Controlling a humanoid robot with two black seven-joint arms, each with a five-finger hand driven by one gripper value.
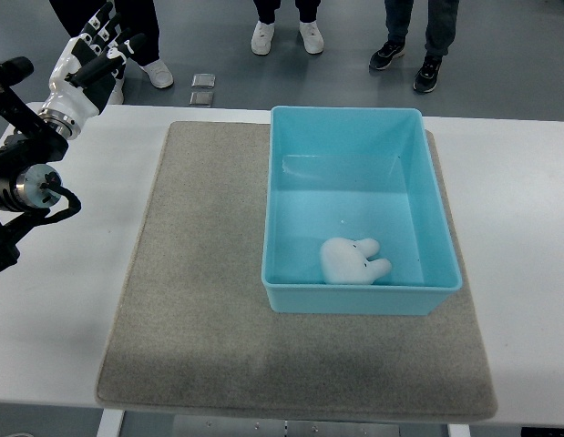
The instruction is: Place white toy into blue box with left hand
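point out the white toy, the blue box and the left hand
white toy (352,260), top view, middle of its body
blue box (345,111), top view, far rim
left hand (88,56), top view, palm

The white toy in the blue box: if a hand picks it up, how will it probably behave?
The white toy looks plush with rounded stubby limbs, so it is probably soft and light and would squash in a grasp. Its lumpy shape suggests it will not roll. It lies near the blue box front wall, which may crowd the fingers.
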